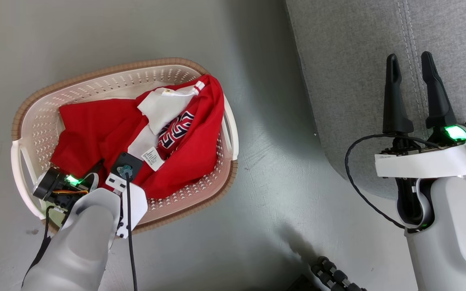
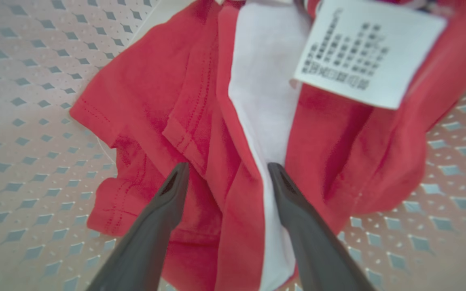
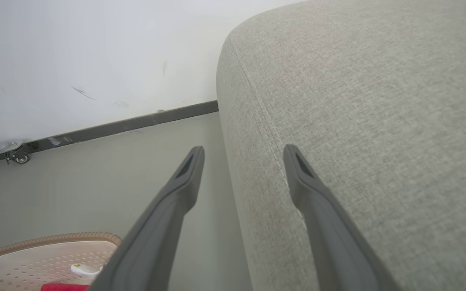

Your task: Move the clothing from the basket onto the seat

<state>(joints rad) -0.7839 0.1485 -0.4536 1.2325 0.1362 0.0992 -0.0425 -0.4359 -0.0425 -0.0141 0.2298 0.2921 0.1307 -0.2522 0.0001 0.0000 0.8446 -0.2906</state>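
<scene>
your left gripper [image 2: 228,167], wide open and empty, straddles a fold at 7 o'clock of the soft red-and-white fabric clothing [image 1: 107,129] heaped in the cream perforated plastic basket [image 1: 41,125]; it looks light and floppy, so pinch that bunched fold deep.
</scene>
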